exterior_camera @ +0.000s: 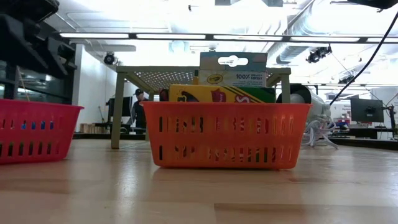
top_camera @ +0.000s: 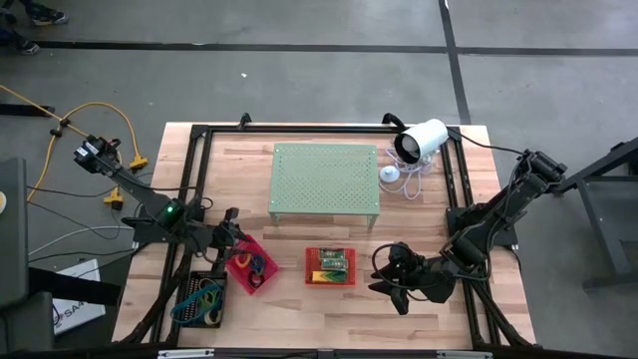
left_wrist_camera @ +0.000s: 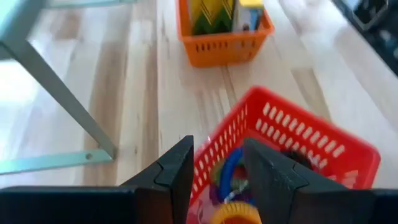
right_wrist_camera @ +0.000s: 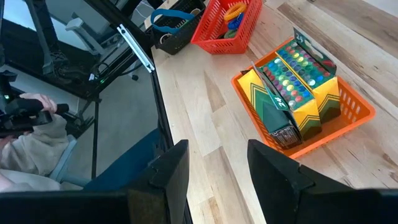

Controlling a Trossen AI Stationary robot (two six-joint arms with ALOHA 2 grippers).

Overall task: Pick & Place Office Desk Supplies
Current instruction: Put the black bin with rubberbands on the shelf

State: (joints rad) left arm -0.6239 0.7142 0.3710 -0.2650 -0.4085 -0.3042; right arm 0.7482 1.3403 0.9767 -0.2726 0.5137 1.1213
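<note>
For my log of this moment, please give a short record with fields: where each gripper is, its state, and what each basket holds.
left gripper: open, over the red basket's rim
right gripper: open, empty, above bare table near the orange basket
red basket contents: coloured rings
orange basket contents: crayon packs
black basket: rubber bands
green stand: nothing on top

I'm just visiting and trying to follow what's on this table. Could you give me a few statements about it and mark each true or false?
1. The orange basket holds crayon boxes. True.
2. The left gripper is over the red basket's rim, fingers open. True.
3. The right gripper holds a crayon box. False: it is open and holds nothing.
4. The red basket is empty. False: colored rings lie in it.
5. The pale green perforated stand sits in the black basket. False: it stands on the table.
</note>
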